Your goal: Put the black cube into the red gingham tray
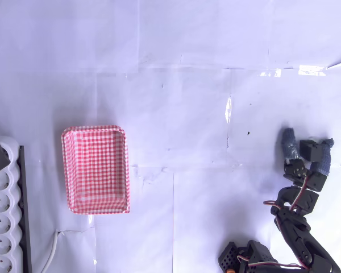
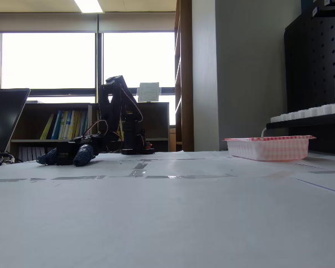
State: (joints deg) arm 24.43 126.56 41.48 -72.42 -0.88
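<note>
Low against the white papered table [image 1: 204, 102], the dark two-finger claw [image 1: 306, 149] has its blue-wrapped fingers [image 1: 288, 145] open around the small matte black cube [image 1: 308, 149] (overhead view), well apart from the red-and-white gingham rectangular tray [image 1: 95, 169].

I stand in what looks like an office or a lab room; behind my table a low bookshelf [image 2: 67, 125] holds rows of books under wide bright windows [image 2: 50, 60]; a ceiling strip light [image 2: 89, 5] glows above; a laptop screen [image 2: 5, 120] sits at the left edge of the fixed view; a black pegboard [image 2: 315, 61] covers the right wall, with a white power strip [image 1: 1, 213] beside it; my table [image 1: 187, 85] is covered in taped white paper sheets
</note>
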